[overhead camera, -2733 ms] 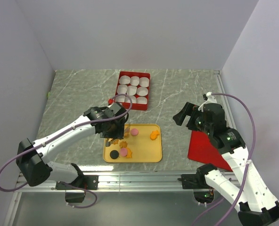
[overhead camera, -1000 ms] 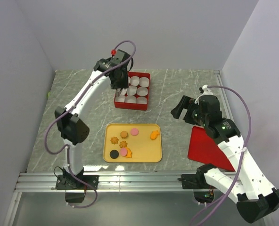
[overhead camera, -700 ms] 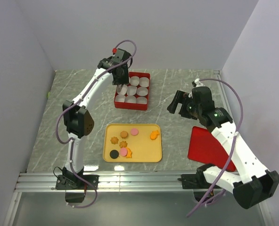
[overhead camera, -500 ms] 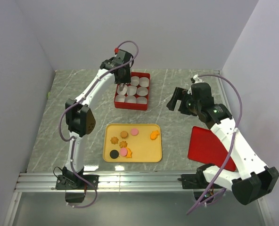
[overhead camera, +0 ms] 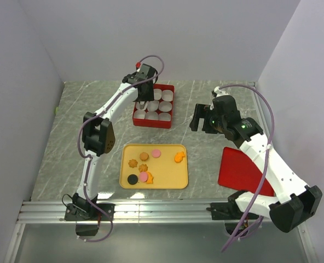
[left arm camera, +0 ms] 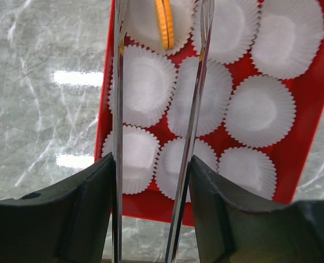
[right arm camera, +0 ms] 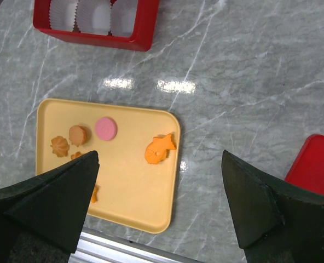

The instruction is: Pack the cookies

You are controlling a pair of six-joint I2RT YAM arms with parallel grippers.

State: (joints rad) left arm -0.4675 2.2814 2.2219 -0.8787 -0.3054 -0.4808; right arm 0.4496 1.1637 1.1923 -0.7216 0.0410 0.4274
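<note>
Several cookies lie on the yellow tray [overhead camera: 181, 178]: an orange fish [overhead camera: 179, 158], a pink round [overhead camera: 156, 153], a brown round [overhead camera: 144, 156], a tan flower [overhead camera: 132, 163] and a black round [overhead camera: 132, 179]. My left gripper [overhead camera: 142, 99] hangs over the red box [overhead camera: 154, 123] of white paper cups. Its long metal blades [left arm camera: 118, 82] stand apart, open. An orange cookie [left arm camera: 163, 22] stands on edge in a far cup between them, touching neither. My right gripper [right arm camera: 159, 156] is open and empty, high above the fish cookie [right arm camera: 159, 149].
A flat red lid [overhead camera: 241, 172] lies on the marble table to the right of the tray. The box's other paper cups [left arm camera: 259, 110] hold nothing. Grey walls close in the table on three sides.
The left blades have spread apart and let go of the orange cookie, which rests in the cup. The right arm has swung left and forward.
</note>
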